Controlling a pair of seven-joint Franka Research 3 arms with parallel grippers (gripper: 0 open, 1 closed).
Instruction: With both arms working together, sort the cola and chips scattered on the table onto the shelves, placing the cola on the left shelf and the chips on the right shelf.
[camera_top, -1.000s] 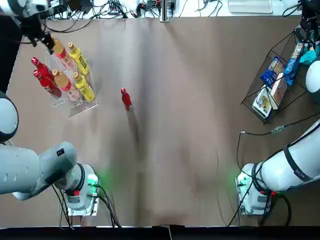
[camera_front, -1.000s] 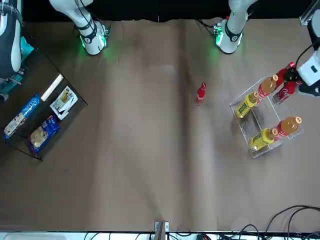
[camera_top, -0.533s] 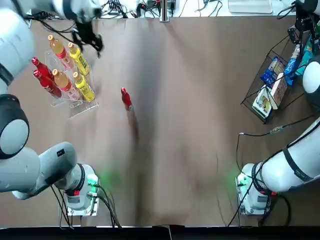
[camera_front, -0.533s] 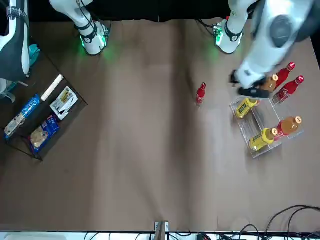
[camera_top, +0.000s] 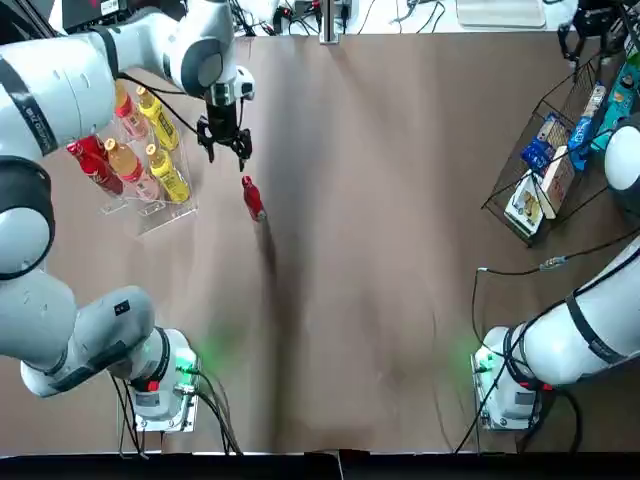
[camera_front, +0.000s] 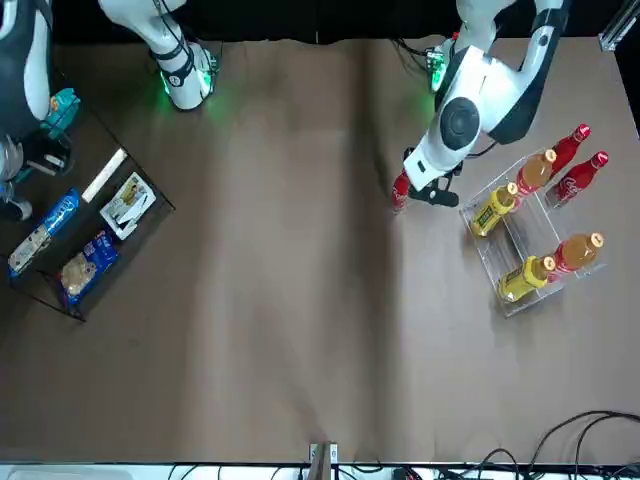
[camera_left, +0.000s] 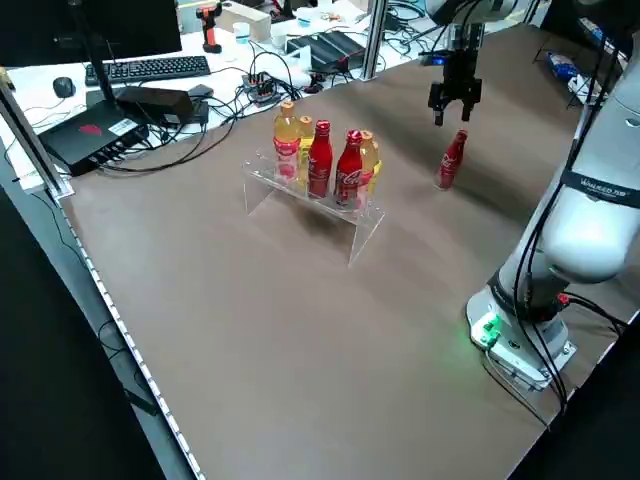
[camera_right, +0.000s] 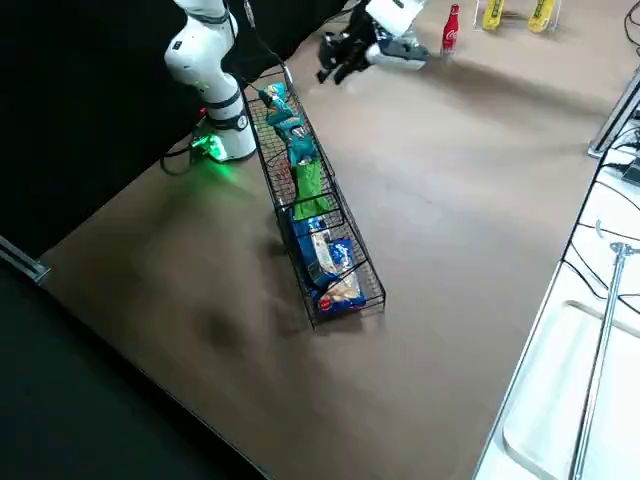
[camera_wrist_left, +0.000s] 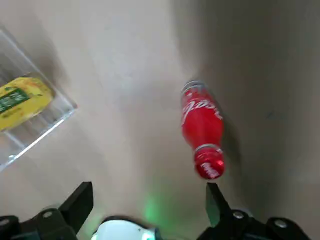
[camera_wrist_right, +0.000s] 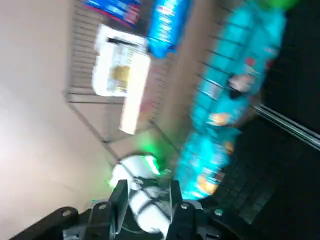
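Your two arms (camera_top: 60, 80) are glossy white shells with round grey joint caps and dark bands at the seams. Each base (camera_top: 160, 385) shows a green light and a red fitting, with black cables trailing off. The left hand (camera_top: 223, 140) is black; one forearm reads "WALKER" (camera_left: 598, 186).

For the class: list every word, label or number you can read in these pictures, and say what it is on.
Loose cola bottle: white script, too blurred to read.
Racked cola bottles: white script, too small.
Left arm band: dark lettering, too small.
Basket packs: print unreadable.
Nothing reads plainly.
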